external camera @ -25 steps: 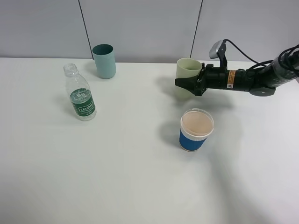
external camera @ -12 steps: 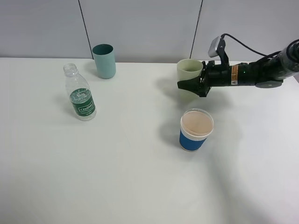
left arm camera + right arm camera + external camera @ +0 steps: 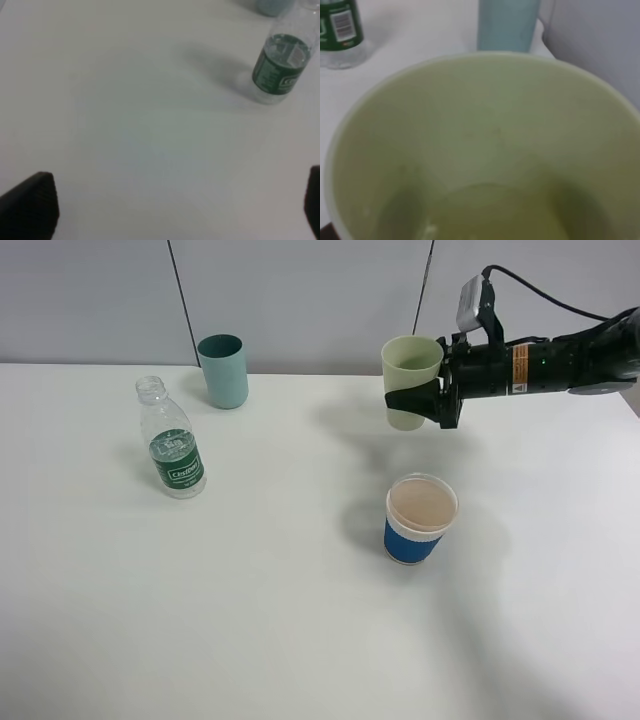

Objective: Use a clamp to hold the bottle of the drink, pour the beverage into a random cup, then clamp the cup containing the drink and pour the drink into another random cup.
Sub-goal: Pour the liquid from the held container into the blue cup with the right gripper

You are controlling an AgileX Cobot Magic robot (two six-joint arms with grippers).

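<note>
- Spreading under everything, the white table [image 3: 250, 620] was the largest thing in view, with a grey panelled wall [image 3: 300, 290] behind its far edge.
- Reaching in from the right of the high view, the black cabled right arm [image 3: 570, 360] lay roughly level above the table and ended in the clamp [image 3: 402, 399].
- The clamp's black fingers [image 3: 420, 401] were closed around the middle of the yellow-green cup [image 3: 411, 360], one finger crossing its near side.
- The left gripper [image 3: 170, 210] showed only in its own wrist view, where two dark fingertips [image 3: 30, 205] stood wide apart at opposite edges with nothing between them but bare table.
- The bottle [image 3: 175, 445] stood upright and uncapped on the left part of the table, its green label facing the high camera, well apart from both grippers.
- The yellow-green cup hung roughly upright in the clamp, clear of the table, its shadow falling on the surface to one side; it was beyond the paper cup [image 3: 421, 520] and apart from it.
- The teal cup [image 3: 223, 372] stood upright near the wall, just behind the bottle.
- The paper cup, blue-sleeved with a white rim, sat upright on the table near the middle, untouched.
- The beverage [image 3: 490, 210] appeared in the right wrist view as a shallow clear layer at the bottom of the yellow-green cup [image 3: 485, 125].
</note>
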